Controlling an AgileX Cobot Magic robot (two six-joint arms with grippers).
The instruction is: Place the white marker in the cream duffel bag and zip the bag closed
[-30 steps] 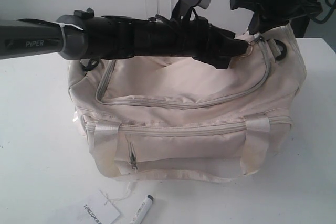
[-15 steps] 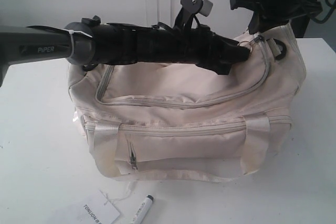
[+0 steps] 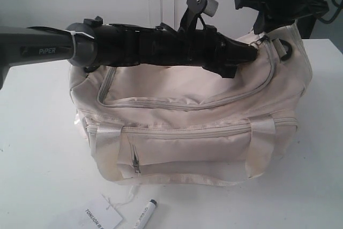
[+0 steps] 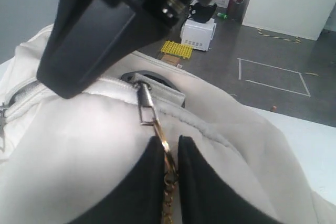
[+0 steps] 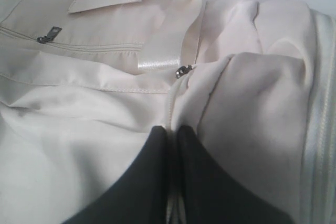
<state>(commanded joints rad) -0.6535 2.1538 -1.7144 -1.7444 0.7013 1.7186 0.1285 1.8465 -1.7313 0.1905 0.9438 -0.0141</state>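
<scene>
- Judging progress from my console, I would call this the very start. The slim white marker (image 3: 143,214) with its dark grey cap lies on the tabletop (image 3: 37,148) near the front edge, outside the bag. It is just beside a flat white paper tag (image 3: 101,219) with black lettering.
- The large, soft cream duffel bag (image 3: 187,95) sits mid-table, and its curved top zipper (image 3: 187,105) looks closed along the whole stretch I can see. Opening it is the step in hand.
- My left gripper (image 4: 169,148) lies across the top of the bag at its right end. Its jaws are pinched on the gold keyring (image 4: 161,139) hanging from the metal zipper pull (image 4: 146,106).
- My right gripper (image 5: 172,132) is at that same end with its jaws almost together. They seem to nip a fold or seam of the cream fabric, perhaps to brace the bag, though the view is too close for me to be sure.
- What is left, as I read it: draw the zipper open, pick up the marker, drop it inside and zip the bag shut. None of this is done yet.
- The marker looks thin and light. It lies at a slant with its cap pointing away from the front edge, and its lower end is cut off by the frame. The grey print on its barrel is too small to read.
</scene>
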